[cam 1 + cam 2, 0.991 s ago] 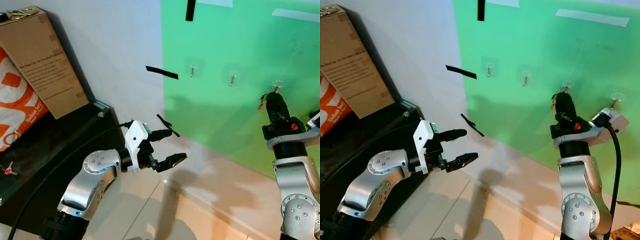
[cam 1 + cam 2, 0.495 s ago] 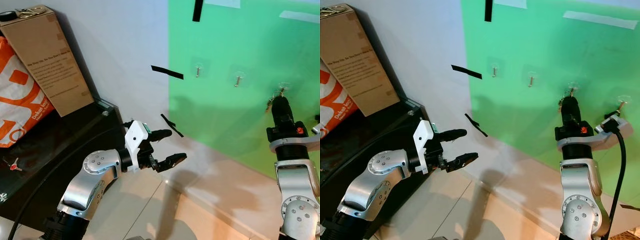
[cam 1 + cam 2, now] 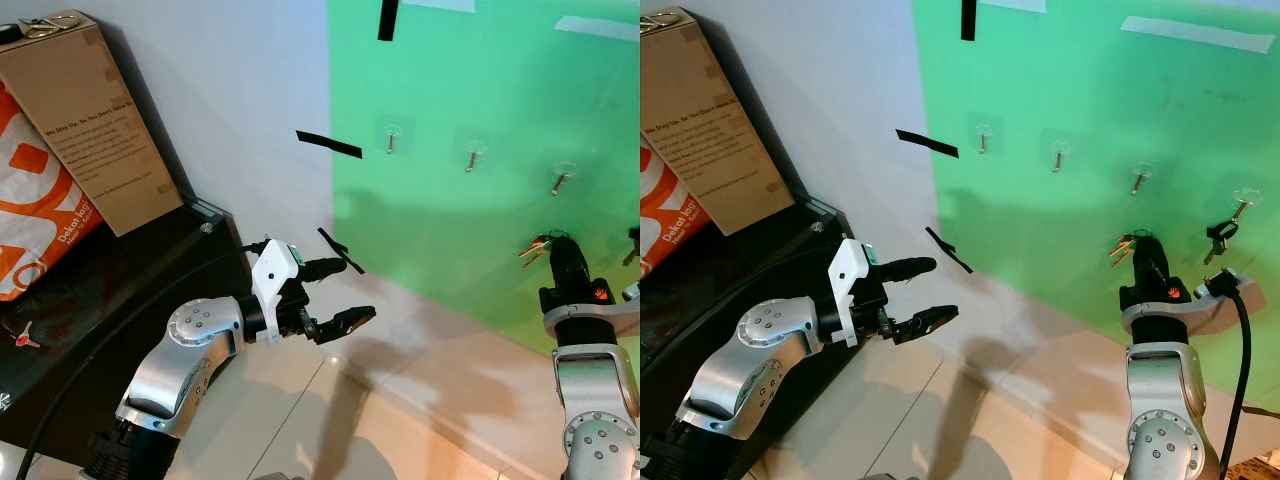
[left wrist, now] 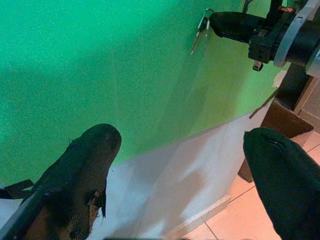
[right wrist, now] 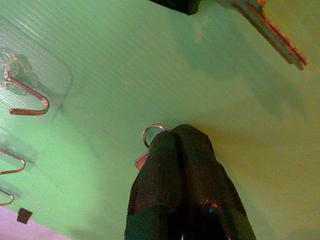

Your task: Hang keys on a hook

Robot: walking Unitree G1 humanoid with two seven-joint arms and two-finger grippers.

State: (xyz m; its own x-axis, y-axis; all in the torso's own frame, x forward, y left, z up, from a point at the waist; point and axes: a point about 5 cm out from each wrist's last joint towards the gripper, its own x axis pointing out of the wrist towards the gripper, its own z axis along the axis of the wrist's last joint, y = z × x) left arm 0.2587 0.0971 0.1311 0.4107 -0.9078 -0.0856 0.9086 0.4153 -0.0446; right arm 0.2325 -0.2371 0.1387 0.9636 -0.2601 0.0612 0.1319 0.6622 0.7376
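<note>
The keys point(image 3: 1121, 246) sit pinched at the tip of my right pincer point(image 3: 1143, 250), its two fingers pressed together on the ring, the blades splaying toward my left. They hang in front of the green panel point(image 3: 1090, 90), below the row of hooks and clear of all of them. The nearest hook point(image 3: 1138, 180) is above the keys and carries nothing. In the right wrist view the closed fingers point(image 5: 175, 170) cover most of the ring point(image 5: 150, 134), and a bare wire hook point(image 5: 27, 97) on its clear pad lies off to one side.

Two more bare hooks point(image 3: 982, 138) and point(image 3: 1057, 157) continue the row toward my left. To my right, a fourth hook point(image 3: 1238, 205) already holds a dark key bunch point(image 3: 1218, 233), which hangs close beside my right wrist. A black cable point(image 3: 1240, 340) loops down from that wrist.

My left pincer point(image 3: 338, 295) is held out low over the floor, fingers spread wide and holding nothing, well apart from the hooks. Strips of black tape point(image 3: 328, 145) mark the white wall point(image 3: 230, 90) near the panel edge. Further to my left, a cardboard box point(image 3: 95, 120) and an orange bag point(image 3: 40, 210) lean on the wall above a dark surface point(image 3: 110, 300).
</note>
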